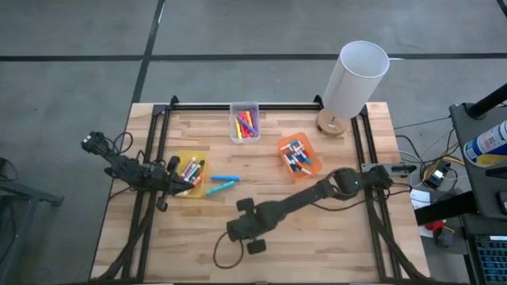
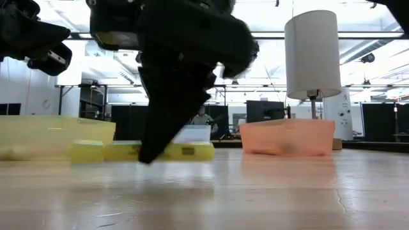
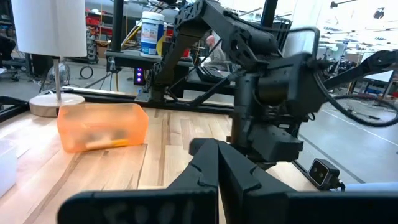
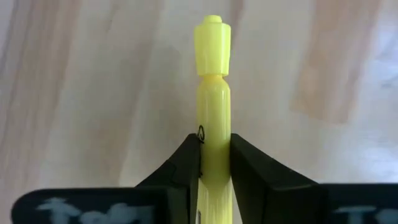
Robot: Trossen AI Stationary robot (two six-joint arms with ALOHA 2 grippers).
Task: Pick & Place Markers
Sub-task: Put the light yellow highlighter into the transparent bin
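We see a chunky yellow highlighter (image 4: 211, 112) held just above the wooden table (image 1: 341, 237), its cap end forward, nipped between two dark fingers (image 4: 183, 171) near mid-barrel. Two blue markers (image 1: 222, 184) lie loose on the table just beside the yellow bin (image 1: 181, 157), which holds several more markers; others fill the clear bin (image 1: 234, 119) and orange bin (image 1: 315, 154).

Yellow highlighter (image 4: 211, 99) between black right-gripper fingers (image 4: 186, 171), just above pale striped wood table (image 1: 348, 237); relative to the white lamp (image 1: 356, 79): orange bin (image 1: 300, 155) just beside, clear bin (image 1: 244, 123) further off, yellow bin (image 1: 190, 172) and two blue markers (image 1: 222, 184) farthest.
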